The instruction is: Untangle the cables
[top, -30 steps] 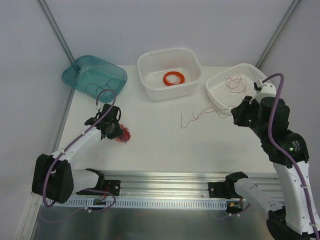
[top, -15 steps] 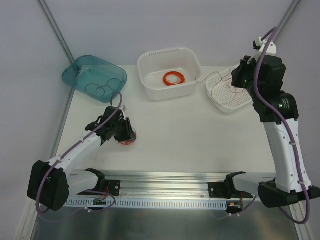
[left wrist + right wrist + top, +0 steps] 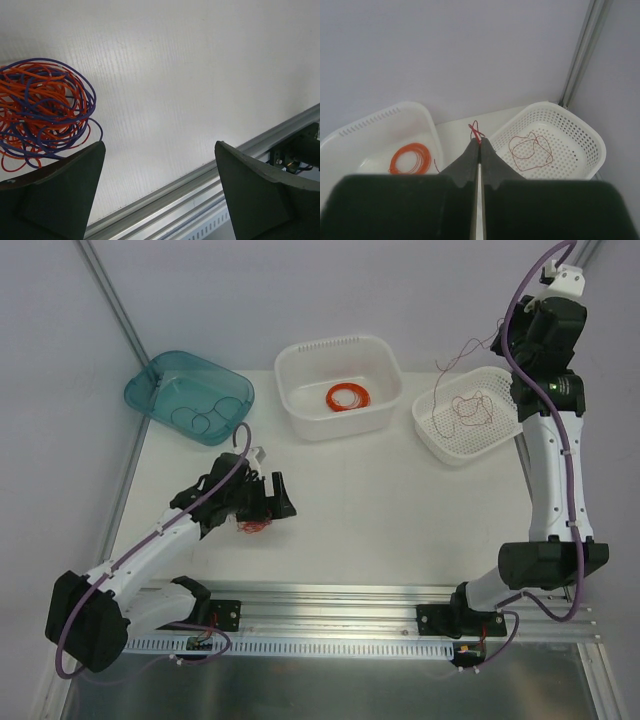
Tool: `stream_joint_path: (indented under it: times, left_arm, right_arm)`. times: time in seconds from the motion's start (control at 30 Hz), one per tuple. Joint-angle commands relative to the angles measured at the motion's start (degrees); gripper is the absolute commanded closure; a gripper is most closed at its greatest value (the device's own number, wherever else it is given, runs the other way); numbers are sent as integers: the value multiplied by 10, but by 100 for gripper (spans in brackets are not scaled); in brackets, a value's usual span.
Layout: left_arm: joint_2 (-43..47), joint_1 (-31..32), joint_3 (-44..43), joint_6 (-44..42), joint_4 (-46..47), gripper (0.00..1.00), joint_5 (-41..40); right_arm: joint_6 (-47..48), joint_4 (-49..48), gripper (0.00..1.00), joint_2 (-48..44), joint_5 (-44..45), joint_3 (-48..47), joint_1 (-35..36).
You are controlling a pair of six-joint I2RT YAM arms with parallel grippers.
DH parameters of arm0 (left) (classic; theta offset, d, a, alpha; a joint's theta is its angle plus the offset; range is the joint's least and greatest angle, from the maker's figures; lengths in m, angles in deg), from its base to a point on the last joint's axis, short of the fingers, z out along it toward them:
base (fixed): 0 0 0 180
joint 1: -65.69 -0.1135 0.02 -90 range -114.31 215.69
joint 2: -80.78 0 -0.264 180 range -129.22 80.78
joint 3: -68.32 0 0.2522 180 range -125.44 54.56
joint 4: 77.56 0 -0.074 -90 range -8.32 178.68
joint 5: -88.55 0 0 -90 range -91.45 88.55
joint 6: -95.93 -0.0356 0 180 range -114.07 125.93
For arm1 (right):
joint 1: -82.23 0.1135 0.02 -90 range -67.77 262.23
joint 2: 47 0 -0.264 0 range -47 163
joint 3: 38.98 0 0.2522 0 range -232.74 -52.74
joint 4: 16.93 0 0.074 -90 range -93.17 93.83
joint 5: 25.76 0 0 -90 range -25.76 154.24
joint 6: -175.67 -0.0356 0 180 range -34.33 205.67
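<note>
A small tangled ball of orange, red and dark cables [image 3: 252, 526] [image 3: 42, 107] lies on the white table. My left gripper [image 3: 272, 502] [image 3: 159, 145] stands open just right of it, nothing between its fingers. My right gripper [image 3: 500, 340] [image 3: 480, 141] is raised high above the perforated white basket [image 3: 440, 430] [image 3: 594, 137], shut on a thin dark red cable [image 3: 462, 352] [image 3: 476, 129] that dangles from its tips. Another loose dark red strand [image 3: 468, 410] [image 3: 530, 149] lies in the basket.
A white tub [image 3: 290, 365] [image 3: 427, 120] at the back holds a neat orange ring coil [image 3: 347, 396] [image 3: 411, 157]. A teal tub [image 3: 150, 380] with thin dark loops sits at the back left. An aluminium rail [image 3: 330, 600] [image 3: 200, 175] runs along the near edge.
My left gripper has opened, let go of the tangle and shifted right. The right arm has swung up and back, lifting its thin red strand off the table to above the basket.
</note>
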Motion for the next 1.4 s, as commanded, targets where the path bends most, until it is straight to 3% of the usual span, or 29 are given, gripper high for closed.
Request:
stream_joint_path:
  times: [0.0, 0.33, 0.67, 0.8, 0.9, 1.07, 1.1, 1.17, 1.2, 1.37]
  left_arm:
    - [34, 1, -20, 17, 14, 7, -6]
    - [73, 1, 19, 53, 2, 4, -67]
    - [92, 0, 24, 58, -21, 4, -99]
    - [95, -1, 31, 61, -28, 4, -120]
    - [95, -4, 34, 67, -38, 4, -128]
    - [92, -16, 32, 92, -63, 4, -169]
    - [91, -21, 31, 95, -72, 4, -171]
    - [88, -37, 31, 103, -82, 5, -179]
    - [88, -42, 30, 106, -85, 5, -183]
    - [81, -72, 19, 101, -107, 6, -217]
  right_arm:
    - [-5, -65, 99, 16, -35, -36, -14]
    - [-22, -116, 99, 66, -98, 17, -87]
    - [-64, -202, 99, 87, -93, 189, -119]
    - [-79, -177, 99, 121, -92, 199, -124]
    - [-79, -101, 98, 182, -86, 147, -125]
    - [-79, -6, 71, 221, -21, 97, -125]
    - [-80, -1, 55, 215, -15, 99, -125]
    - [-82, 24, 38, 191, 2, 99, -125]
    - [-82, 33, 25, 181, 6, 97, -125]
    - [-85, 95, 5, 106, 15, 106, -113]
